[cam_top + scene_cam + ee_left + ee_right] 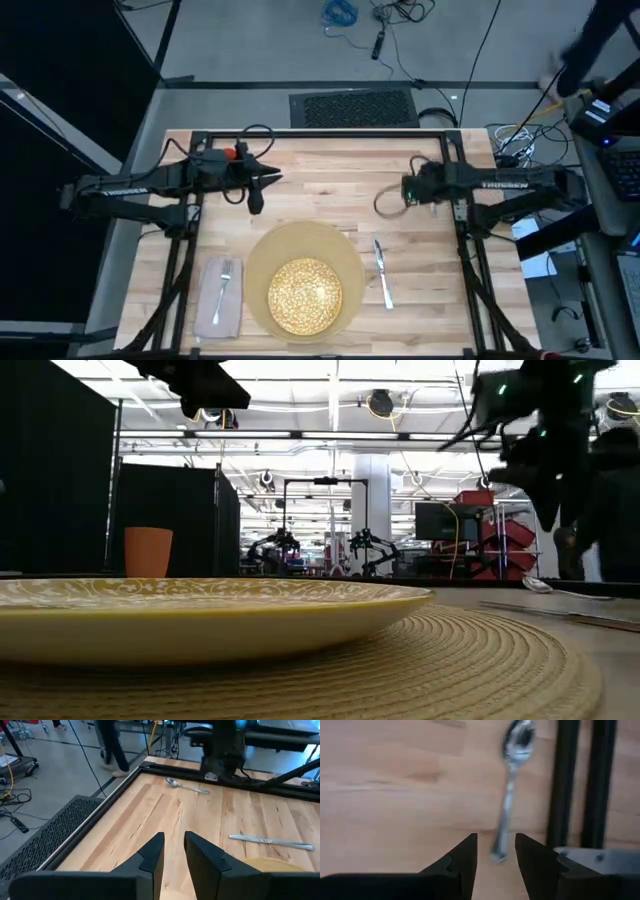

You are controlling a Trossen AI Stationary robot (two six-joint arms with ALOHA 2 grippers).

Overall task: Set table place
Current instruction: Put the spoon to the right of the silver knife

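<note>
A gold-speckled plate (305, 293) lies on the round tan mat (262, 250) at the table's near middle. To its left, a fork (225, 280) rests on the napkin (212, 305); to its right lies the knife (382, 270). The spoon (512, 785) lies flat on the wood at the right, by the frame rail. My right gripper (496, 851) hangs open above the spoon's handle end, clear of it. The orange cup (147, 552) stands upright at the far left. My left gripper (272, 180) is open over bare wood, level, pointing toward the table's right.
The black rail frame (320, 133) runs around the tabletop, with uprights close beside the spoon (580, 780). Bare planks (330, 190) lie between the two grippers. Cables and a floor grille (352, 106) lie beyond the far edge.
</note>
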